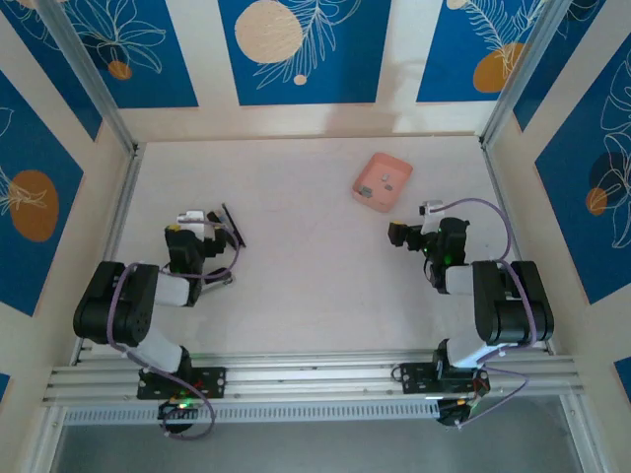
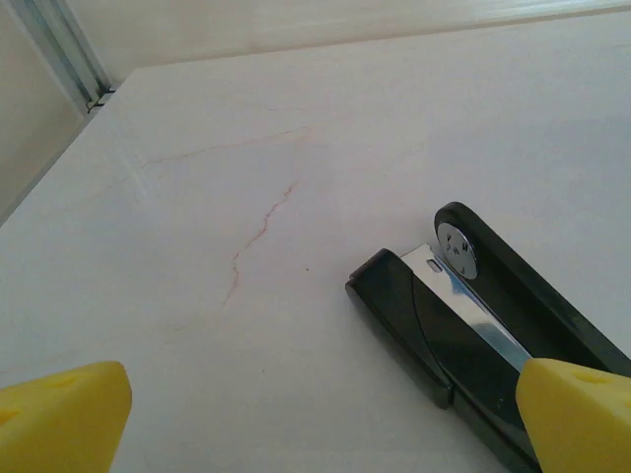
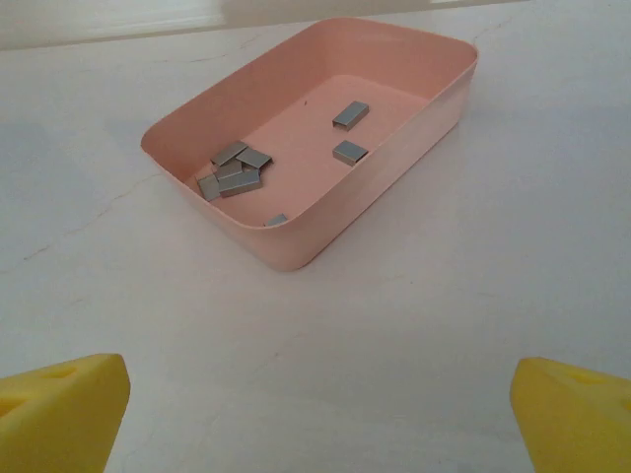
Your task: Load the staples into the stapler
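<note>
A black stapler (image 2: 473,325) with a silvery metal strip lies on the white table, just ahead and to the right of my left gripper (image 2: 325,419), which is open and holds nothing. From above, the stapler (image 1: 233,226) is a dark slim shape by the left arm. Several small grey staples (image 3: 237,168) lie in a shallow pink tray (image 3: 385,187), a little ahead of my right gripper (image 3: 320,419), which is also open and holds nothing. The top view shows the pink tray (image 1: 367,187) at the back right, beyond the right gripper (image 1: 397,235).
Metal frame rails (image 1: 116,212) and patterned blue and cream walls bound the table on the left, right and back. An aluminium rail (image 1: 315,379) with both arm bases runs along the near edge. White tabletop (image 1: 306,246) lies between the two arms.
</note>
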`<state>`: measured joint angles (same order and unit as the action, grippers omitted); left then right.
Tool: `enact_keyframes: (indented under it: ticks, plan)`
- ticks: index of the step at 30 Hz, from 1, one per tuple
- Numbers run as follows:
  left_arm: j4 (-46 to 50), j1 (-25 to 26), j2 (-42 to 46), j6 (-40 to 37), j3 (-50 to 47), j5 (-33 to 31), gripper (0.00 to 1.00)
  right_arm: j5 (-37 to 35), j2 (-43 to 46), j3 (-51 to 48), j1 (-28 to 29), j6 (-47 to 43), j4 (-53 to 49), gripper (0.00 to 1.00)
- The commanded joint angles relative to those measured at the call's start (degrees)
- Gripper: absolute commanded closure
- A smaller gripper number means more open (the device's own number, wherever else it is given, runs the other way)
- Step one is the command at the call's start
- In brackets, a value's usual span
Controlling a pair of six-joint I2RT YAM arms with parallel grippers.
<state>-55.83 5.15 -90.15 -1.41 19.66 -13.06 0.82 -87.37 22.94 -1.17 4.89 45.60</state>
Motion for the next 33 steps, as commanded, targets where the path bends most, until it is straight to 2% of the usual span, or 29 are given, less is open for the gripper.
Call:
enact_keyframes:
  ticks: [1, 9, 33]
  plan:
    - [0.02, -0.31, 0.59, 0.43, 0.64, 1.28, 0.0, -0.73, 0.27, 1.14, 0.2, 0.37, 0.01, 0.01]
    - [1.74, -0.3, 0.63, -1.22, 1.44, 6.28, 0.0, -0.73, 0.25, 1.08, 0.2, 0.26, 0.01, 0.01]
    - [1.41, -0.27, 0.8, -1.38, 1.32, 6.59, 0.0, -0.64, 0.27, 1.06, 0.09, 0.33, 0.1, 0.01]
